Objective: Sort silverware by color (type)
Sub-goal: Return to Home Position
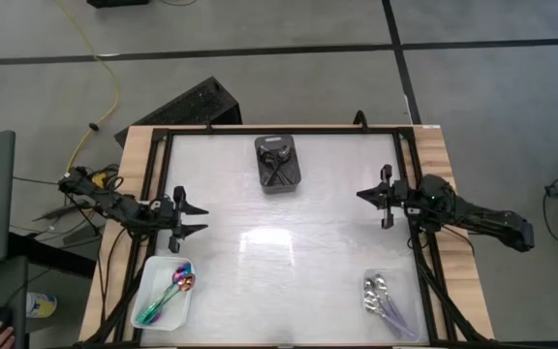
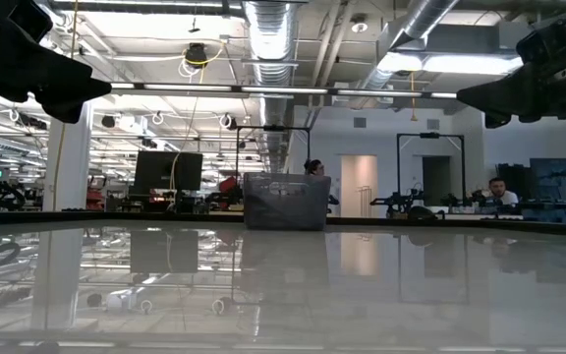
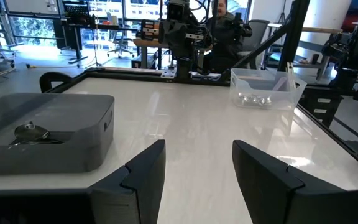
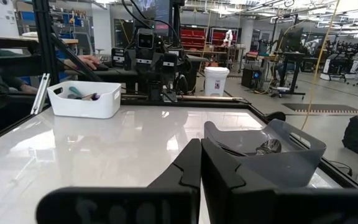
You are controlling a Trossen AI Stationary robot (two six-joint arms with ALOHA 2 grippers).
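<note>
Risk, judged low: the left tool (image 1: 204,219), fingers spread and empty, is held above the table near the white bin (image 1: 153,268) in the near-left corner; a low retreat could clip its rim and spill the rainbow spoons (image 1: 172,289). The right tool (image 1: 361,195), clenched on nothing, is held by the right edge. Black spoons (image 1: 278,165) are lodged in the dark bin (image 1: 279,188) at the far edge, silver-toned spoons (image 1: 376,291) in the transparent bin (image 1: 407,291) in the near-right corner. Both arms are stretched inward, level.
</note>
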